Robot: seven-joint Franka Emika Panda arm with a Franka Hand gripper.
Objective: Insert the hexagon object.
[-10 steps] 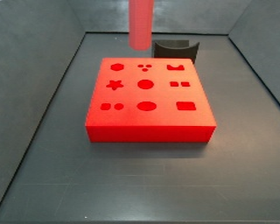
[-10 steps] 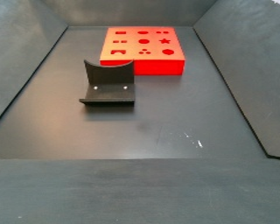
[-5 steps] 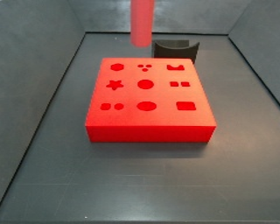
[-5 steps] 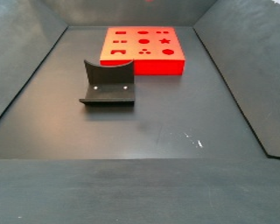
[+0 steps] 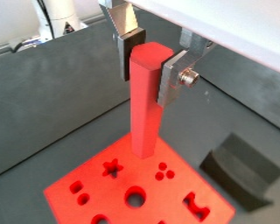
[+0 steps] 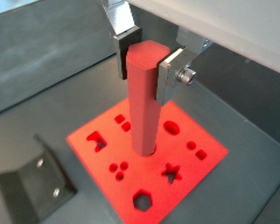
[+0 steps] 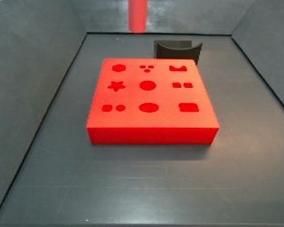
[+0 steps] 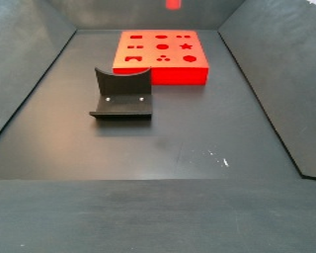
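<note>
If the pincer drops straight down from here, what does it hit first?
Probably the wide flat red block with shaped holes: the pincer holds the long red-pink hexagon rod upright above it, so the rod's lower end meets the block first. Exact hole unclear.

The dark grey bench (image 8: pixel 188 148) carries two things: a wide flat red block (image 7: pixel 149 102) with shaped holes in its top face, and the dark fixture (image 8: pixel 122 95). They stand apart, with bare bench between them. The pincer (image 5: pixel 152 54) is up above the block, off the bench, holding a red rod (image 5: pixel 143 105) upright between its fingers.
</note>
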